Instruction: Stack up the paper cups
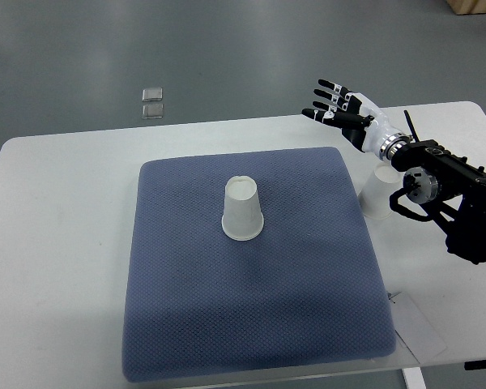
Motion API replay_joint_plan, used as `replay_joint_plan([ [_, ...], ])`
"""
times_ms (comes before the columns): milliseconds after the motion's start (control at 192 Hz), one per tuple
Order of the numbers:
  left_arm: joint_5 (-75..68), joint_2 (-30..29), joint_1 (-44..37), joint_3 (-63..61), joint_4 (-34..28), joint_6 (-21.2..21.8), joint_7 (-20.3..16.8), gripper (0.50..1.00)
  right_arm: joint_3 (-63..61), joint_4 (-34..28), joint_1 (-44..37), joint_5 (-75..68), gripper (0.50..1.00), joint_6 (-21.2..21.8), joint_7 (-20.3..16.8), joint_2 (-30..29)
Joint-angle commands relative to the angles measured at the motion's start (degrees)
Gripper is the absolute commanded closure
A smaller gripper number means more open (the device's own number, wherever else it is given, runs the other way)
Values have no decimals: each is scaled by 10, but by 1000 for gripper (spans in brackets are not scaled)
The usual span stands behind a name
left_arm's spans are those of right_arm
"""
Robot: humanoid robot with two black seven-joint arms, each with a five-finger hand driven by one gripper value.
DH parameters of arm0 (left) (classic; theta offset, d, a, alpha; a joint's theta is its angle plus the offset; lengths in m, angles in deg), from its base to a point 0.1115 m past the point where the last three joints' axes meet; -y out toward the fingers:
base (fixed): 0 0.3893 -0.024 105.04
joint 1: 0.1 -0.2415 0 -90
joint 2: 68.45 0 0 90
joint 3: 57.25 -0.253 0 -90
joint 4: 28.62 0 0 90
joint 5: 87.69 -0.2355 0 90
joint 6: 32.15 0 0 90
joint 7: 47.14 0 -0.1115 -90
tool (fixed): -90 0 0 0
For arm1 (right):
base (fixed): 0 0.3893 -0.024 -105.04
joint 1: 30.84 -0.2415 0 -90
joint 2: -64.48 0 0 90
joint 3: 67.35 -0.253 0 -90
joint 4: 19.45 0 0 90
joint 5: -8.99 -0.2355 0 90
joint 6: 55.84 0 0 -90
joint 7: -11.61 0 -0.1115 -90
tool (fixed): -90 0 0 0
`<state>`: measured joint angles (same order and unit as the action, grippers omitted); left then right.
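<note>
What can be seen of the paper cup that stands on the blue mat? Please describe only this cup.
The paper cup is plain white and looks like thin paper, with no print visible. It stands upside down: the narrower closed base faces up and the wider mouth rests on the blue mat. It is upright, not tilted, slightly above the mat's centre. Only the mat touches it. The right robot hand is far off to the right, fingers spread, holding nothing.
</note>
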<state>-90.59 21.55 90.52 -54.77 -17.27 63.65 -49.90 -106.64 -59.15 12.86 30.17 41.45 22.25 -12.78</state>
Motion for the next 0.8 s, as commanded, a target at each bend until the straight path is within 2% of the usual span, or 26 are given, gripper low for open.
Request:
replay_joint_plan([
  [0,0,0,0,-2,0,0,0,500,-1,0,-1,0,579,0,0,1],
  [793,0,0,0,2,0,0,3,500,-3,0,-4,0,576,8,0,7],
])
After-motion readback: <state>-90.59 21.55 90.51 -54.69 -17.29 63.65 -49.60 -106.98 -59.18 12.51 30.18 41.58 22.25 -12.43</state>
